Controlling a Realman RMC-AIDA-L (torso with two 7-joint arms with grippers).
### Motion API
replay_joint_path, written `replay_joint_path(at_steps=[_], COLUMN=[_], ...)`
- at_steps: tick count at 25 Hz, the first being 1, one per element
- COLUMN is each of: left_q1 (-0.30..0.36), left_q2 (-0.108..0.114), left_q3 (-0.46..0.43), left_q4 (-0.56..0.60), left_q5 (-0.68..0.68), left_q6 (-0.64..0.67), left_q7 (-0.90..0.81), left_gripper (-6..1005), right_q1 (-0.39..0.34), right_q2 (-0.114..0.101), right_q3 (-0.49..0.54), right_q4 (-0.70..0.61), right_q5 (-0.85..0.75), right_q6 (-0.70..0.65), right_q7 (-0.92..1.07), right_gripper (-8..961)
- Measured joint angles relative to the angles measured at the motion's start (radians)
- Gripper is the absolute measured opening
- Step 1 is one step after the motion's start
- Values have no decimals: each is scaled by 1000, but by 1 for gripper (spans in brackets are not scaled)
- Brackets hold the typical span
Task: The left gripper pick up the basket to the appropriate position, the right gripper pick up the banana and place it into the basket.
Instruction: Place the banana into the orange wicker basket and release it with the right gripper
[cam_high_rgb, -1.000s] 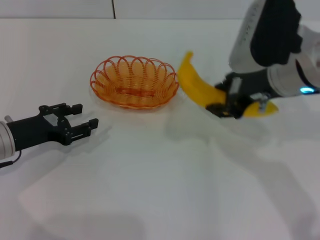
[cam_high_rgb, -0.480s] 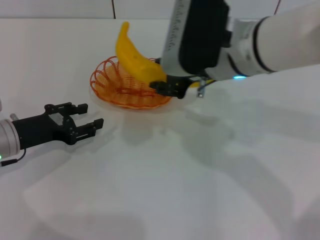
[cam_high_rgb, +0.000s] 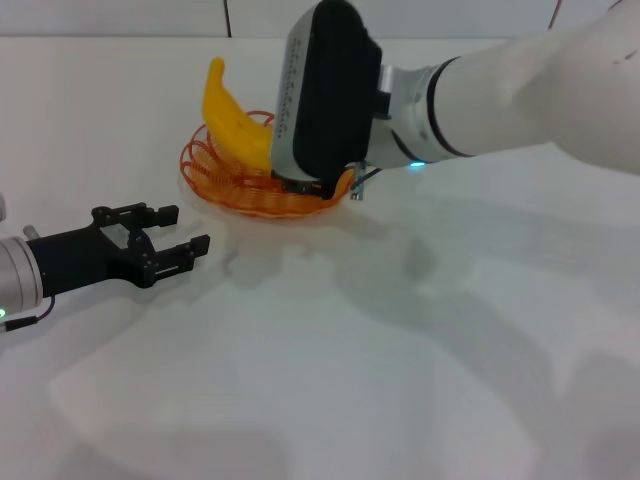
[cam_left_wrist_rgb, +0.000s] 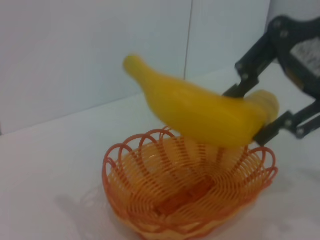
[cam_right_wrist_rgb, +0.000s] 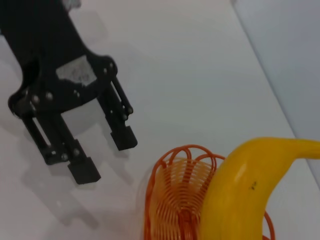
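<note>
One banana (cam_high_rgb: 232, 120) hangs tilted just above the basket (cam_high_rgb: 225, 180), clamped by the right pincer (cam_high_rgb: 318, 187). The basket sits on the white surface (cam_high_rgb: 300, 350) at 11 o'clock. At 8 o'clock the left pincer (cam_high_rgb: 175, 240) rests spread wide, empty.

You can see the banana (cam_left_wrist_rgb: 200, 112) has a smooth, waxy yellow skin with a soft sheen, more like moulded plastic than fruit. The basket (cam_left_wrist_rgb: 187, 200) looks to you like thin orange wire, coated and slightly glossy, looped into an open weave. The left claw (cam_high_rgb: 150, 245) is matt black, hard plastic or painted metal, with small screws along its links. The right arm's shell (cam_high_rgb: 520, 80) is smooth, satin white plastic. The bench (cam_high_rgb: 320, 380) is plain, matt white.
</note>
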Motion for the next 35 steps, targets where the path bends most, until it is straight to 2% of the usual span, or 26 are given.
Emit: replay_joint_path(at_steps=[7, 17, 21, 23, 28, 32, 35], left_q1=[-2, -2, 1, 1, 2, 4, 4], left_q2=[0, 0, 0, 0, 0, 0, 0], left_q3=[0, 0, 0, 0, -3, -7, -9], left_q4=[0, 0, -4, -9, -12, -12, -12], left_q5=[-1, 0, -2, -2, -3, -3, -3], left_q6=[0, 0, 0, 0, 0, -1, -2], left_q7=[0, 0, 5, 7, 11, 13, 13], left_gripper=[642, 642, 642, 642, 642, 642, 642], right_q1=[13, 10, -1, -23, -137, -257, -296], right_q2=[1, 1, 0, -4, -8, -8, -8], right_q3=[-51, -59, -59, -52, -2, 87, 190], right_q4=[34, 34, 2, -45, -222, -356, -370], right_q5=[0, 0, 5, 19, 35, 125, 256], right_q6=[64, 81, 63, 29, -57, -157, -256], right_q7=[2, 2, 5, 6, -48, -155, -262], right_gripper=[515, 536, 634, 683, 682, 681, 680])
